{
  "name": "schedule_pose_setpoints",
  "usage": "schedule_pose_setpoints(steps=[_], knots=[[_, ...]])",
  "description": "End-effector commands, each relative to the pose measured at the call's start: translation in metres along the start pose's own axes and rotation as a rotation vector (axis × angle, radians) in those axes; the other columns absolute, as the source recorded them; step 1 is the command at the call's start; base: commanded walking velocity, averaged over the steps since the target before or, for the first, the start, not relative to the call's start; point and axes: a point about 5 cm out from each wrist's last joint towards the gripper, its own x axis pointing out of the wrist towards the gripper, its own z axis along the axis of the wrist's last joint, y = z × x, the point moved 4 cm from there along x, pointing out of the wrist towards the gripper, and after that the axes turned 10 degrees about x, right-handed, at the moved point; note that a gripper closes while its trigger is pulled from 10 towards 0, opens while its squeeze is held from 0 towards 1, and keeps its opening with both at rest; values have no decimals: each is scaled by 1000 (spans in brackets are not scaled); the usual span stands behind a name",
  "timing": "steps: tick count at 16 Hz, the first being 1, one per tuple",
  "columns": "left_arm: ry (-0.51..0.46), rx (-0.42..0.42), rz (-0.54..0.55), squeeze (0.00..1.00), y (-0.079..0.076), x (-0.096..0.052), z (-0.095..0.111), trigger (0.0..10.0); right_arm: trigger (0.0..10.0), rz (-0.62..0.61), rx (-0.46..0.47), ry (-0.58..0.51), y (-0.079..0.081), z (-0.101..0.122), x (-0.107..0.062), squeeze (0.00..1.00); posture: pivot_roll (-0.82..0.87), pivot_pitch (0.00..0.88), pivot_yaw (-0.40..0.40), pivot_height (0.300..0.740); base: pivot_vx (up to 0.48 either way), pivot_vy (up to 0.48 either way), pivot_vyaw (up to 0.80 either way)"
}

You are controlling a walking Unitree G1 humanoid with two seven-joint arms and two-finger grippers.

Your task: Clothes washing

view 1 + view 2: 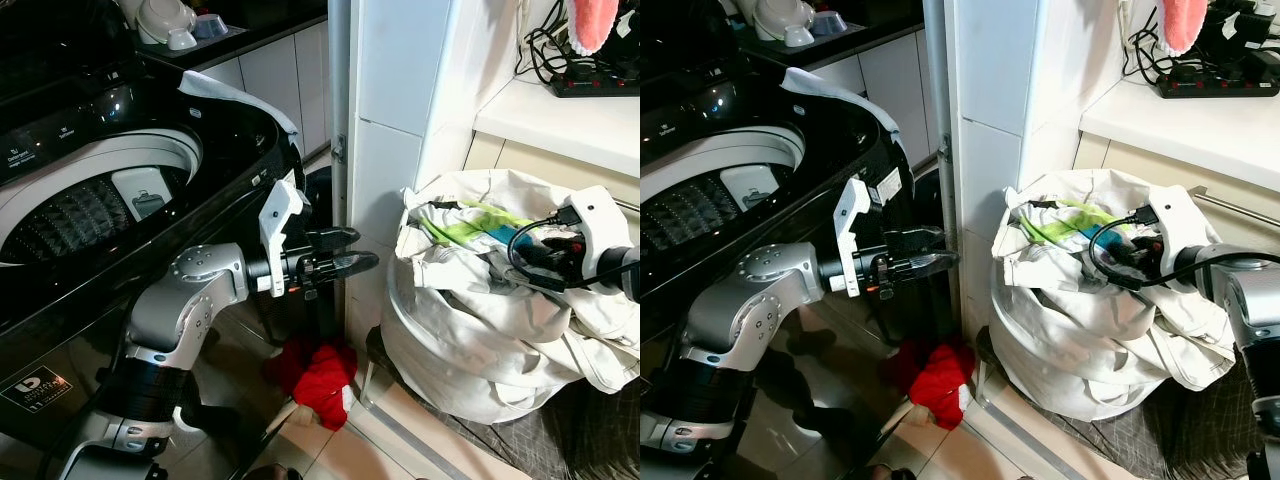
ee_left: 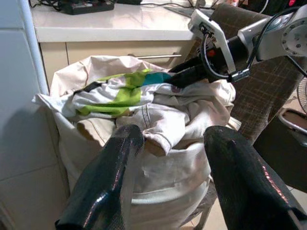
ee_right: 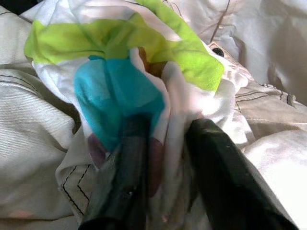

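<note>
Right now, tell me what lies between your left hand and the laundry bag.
Nothing lies between the open left hand and the laundry bag, as the left eye view shows; behind the gap stands a white tiled pillar.

Right gripper (image 3: pixel 163 158) fingertips on either side of a fold of the green-and-blue garment (image 3: pixel 120 72), in view; beside that garment, the laundry bag (image 1: pixel 470 350) hides its deeper clothes.
</note>
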Motion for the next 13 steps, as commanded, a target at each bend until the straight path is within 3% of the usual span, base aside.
schedule_pose_setpoints(steps=[1, 6, 7, 10, 13], knots=[[6, 13, 0, 0, -1, -1, 3, 10000, 0, 1, 24, -26, -3, 12, -6, 0, -108, 0, 89, 740, 0, 0, 0], [10, 22, 38, 0, 5, -2, 3, 10000, 0, 54, 89, -137, 1, 36, -14, 0, -112, 0, 93, 740, 0, 0, 0], [0, 29, 80, 0, 11, -2, 4, 10000, 0, 87, 114, -238, 6, 57, -20, 0, -113, 0, 94, 740, 0, 0, 0], [-19, 39, 128, 0, 19, -1, 8, 10000, 0, 108, 130, -345, 9, 83, -30, 0, -112, 0, 93, 740, 0, 0, 0], [-90, 73, 200, 0, 30, 0, 25, 10000, 0, 198, 81, -590, 33, 153, -73, 0, -110, 0, 92, 740, 0, 0, 0]])
